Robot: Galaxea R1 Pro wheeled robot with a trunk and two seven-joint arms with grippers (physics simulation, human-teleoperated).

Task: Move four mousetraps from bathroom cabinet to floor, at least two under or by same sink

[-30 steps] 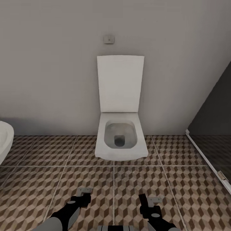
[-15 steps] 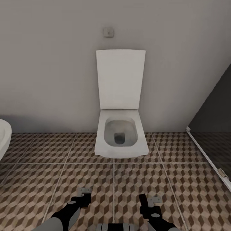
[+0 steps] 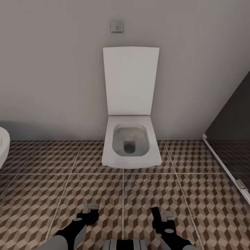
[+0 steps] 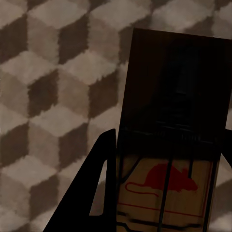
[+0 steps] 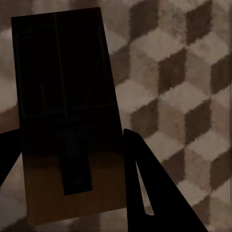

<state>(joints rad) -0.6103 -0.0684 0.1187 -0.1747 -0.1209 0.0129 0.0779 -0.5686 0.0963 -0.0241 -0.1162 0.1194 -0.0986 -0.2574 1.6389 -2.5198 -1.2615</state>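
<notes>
The head view looks down at the cube-patterned bathroom floor, with both arms low at the near edge. My left gripper is shut on a mousetrap that sticks out past its fingers. In the left wrist view the same mousetrap is a tan board with a red mouse mark, clamped in the left gripper above the tiles. My right gripper is shut on a second mousetrap. The right wrist view shows this mousetrap dark with its wire spring, held in the right gripper. The cabinet is out of view.
A white toilet with its lid raised stands straight ahead against the grey wall, a flush button above it. A dark glass shower panel with a white base rail runs along the right. A white rounded sink shows at the left edge.
The whole view has shifted: the toilet looms slightly larger and its lid and button sit higher, so the camera has moved closer. Both arms hold the same pose with their mousetraps.
</notes>
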